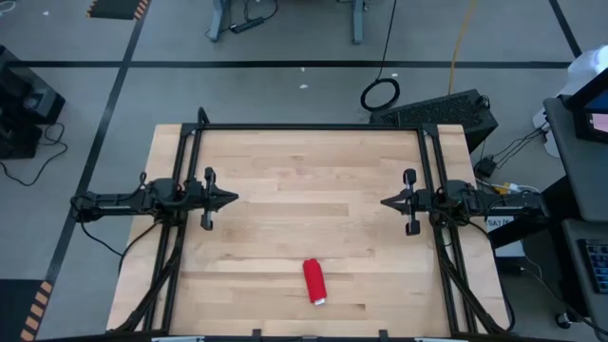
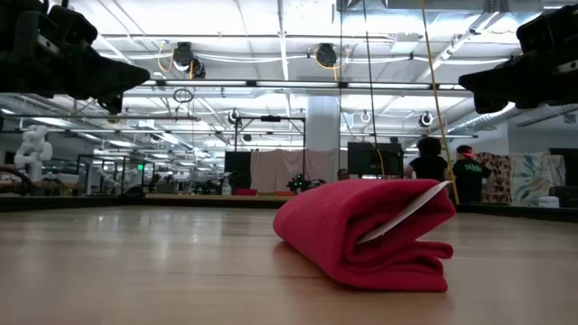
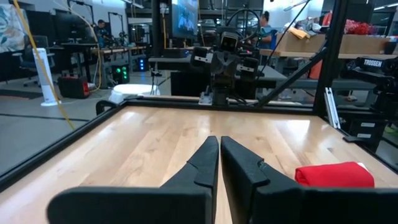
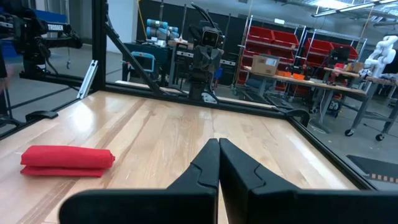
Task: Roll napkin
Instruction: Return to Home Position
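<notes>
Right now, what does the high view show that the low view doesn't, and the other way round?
Only the high view: the whole table, with the left gripper and right gripper facing each other from opposite sides, both well apart from the napkin, which lies near one edge. Only the low view: the napkin's layered end seen close up, and people in the room behind. Both: the red napkin lying rolled on the wood, with nothing touching it.

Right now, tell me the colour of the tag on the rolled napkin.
White tag, clearest in the low view.
</notes>
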